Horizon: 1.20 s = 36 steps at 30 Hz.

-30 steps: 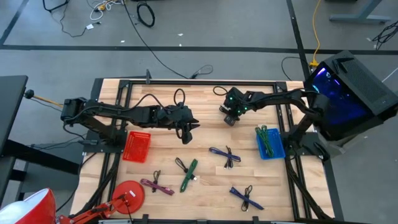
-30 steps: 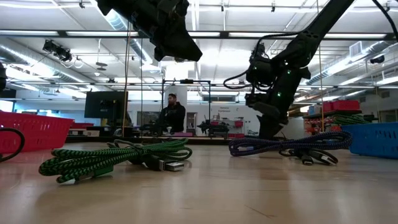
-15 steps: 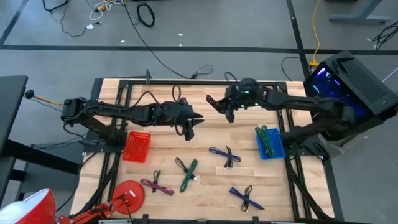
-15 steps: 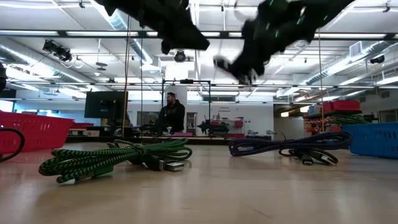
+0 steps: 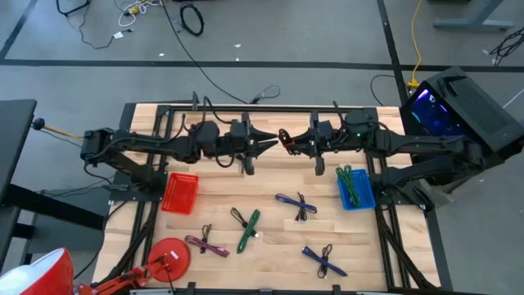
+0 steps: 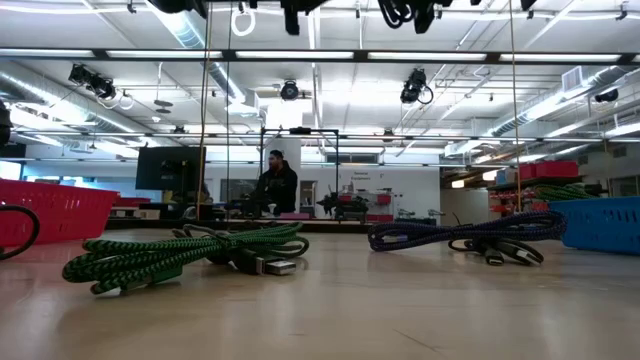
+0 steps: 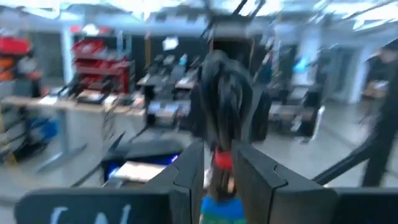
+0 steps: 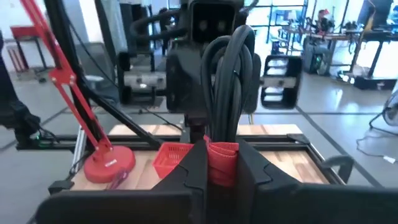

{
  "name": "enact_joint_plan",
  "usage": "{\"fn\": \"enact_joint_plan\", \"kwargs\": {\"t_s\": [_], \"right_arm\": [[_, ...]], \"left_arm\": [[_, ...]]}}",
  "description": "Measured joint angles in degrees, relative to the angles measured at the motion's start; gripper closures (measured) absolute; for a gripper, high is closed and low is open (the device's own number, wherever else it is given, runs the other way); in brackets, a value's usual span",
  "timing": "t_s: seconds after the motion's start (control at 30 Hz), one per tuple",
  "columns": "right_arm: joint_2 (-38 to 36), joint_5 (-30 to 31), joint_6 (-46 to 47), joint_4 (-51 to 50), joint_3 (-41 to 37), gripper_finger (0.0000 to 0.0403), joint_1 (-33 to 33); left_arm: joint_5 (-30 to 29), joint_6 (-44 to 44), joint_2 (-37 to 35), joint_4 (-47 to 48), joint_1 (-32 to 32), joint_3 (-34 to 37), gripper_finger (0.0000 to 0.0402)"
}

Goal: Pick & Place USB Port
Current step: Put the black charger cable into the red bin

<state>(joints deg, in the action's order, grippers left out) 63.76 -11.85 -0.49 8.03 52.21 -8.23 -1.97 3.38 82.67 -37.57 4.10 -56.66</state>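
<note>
Task thing: black USB cable, a coiled bundle with a red band, is held in the air above the back middle of the wooden table, between the two gripper tips.
Left gripper: left gripper is raised over the table's back middle and points toward the right arm. In its wrist view its fingers stand narrow on either side of the red-banded end of the cable, not clamped on it.
Right gripper: right gripper faces the left one, tip almost to tip. In its wrist view the cable rises right at its tip, with the left arm's wrist just behind. It grips the cable.
Red basket: red basket sits at the table's left side, under the left arm.
Blue bin: blue bin sits at the right side, with a green cable in it.
Loose cables on the table: green-black cable near the middle front, dark blue cable to its right, pink cable to its left, and blue cable at the front right, all apart from one another.
Low view: green-black cable and dark blue cable lie flat on the wood; only bits of the arms show at the upper edge.
Room: person stands far behind the table.
</note>
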Motion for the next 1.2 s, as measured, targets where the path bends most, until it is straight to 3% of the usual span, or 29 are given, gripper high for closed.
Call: {"fn": "enact_joint_plan", "kwargs": {"t_s": [0.13,0.73,0.93,1.03,1.1,1.2], "right_arm": [[1.59,3.46,-1.32,0.4,0.0,0.0369,2.04],[4.27,4.98,-2.49,6.71,-0.15,0.0369,2.59],[4.27,4.79,-2.58,6.78,-0.15,0.0369,2.58],[4.26,4.83,-2.56,6.47,-0.15,0.0369,2.57],[4.24,4.94,-2.56,5.27,-0.15,0.0353,2.55],[4.29,6.09,-2.58,3.27,-0.15,0.0294,2.31]], "left_arm": [[3.47,0.37,0.2,-3.1,-0.23,0.02,0.0316],[3.19,0.78,1.97,-3.99,-0.4,-0.15,0.0318],[3.27,0.01,2.06,-3.93,-0.41,-0.11,0.0383],[2.61,0.0,2.06,-3.43,-0.46,-0.11,0.0385],[0.79,-0.02,2.04,-2.38,-0.63,-0.11,0.0385],[-2.03,-0.63,1.5,1.14,-1.02,0.09,0.0385]]}}
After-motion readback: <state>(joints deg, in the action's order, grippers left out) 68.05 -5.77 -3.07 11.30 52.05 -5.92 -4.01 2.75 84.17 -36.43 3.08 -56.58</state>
